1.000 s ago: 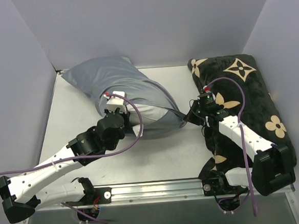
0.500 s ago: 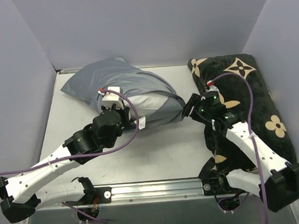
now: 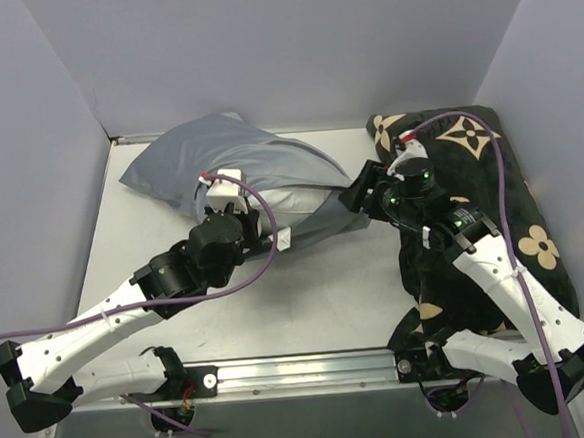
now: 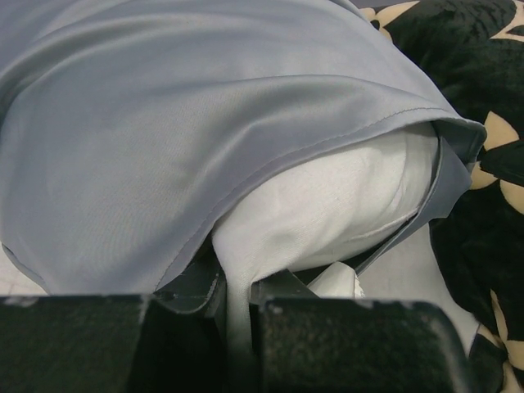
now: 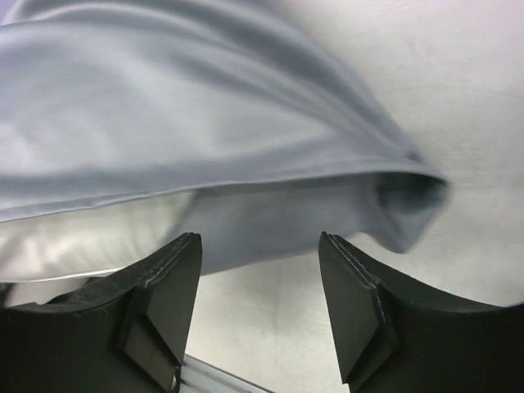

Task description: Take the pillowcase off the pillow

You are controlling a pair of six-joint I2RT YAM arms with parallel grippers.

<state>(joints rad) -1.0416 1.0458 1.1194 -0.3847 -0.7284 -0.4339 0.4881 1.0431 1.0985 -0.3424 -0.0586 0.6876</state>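
Pillowcase first: the smooth grey fabric pillowcase [image 3: 218, 159] lies bunched at the far left of the pale metal table [image 3: 318, 297] and covers most of the plump white pillow [image 3: 283, 208], whose bare end bulges out of the open mouth on the right. The left gripper [image 3: 252, 225] is at that mouth from the near side. In the left wrist view its fingers [image 4: 282, 315] are closed on a fold of the white pillow fabric, and the grey hem lies loose just above.

Further right, the right gripper [image 3: 355, 194] hovers just beside the corner of the pillowcase's open end. Its jaws are spread and hold nothing, and the hem sags ahead of them in the right wrist view. The black plush cushion with tan flower motifs [image 3: 491, 195] lies behind it along the right side.

The step in hand looks like taking hold of the case. To do it well, the right gripper should take in only the grey hem, deep enough not to slip, and clamp. It should then draw the hem away to the right while the left hand anchors the pillow. Catching white fabric too would drag both along together.
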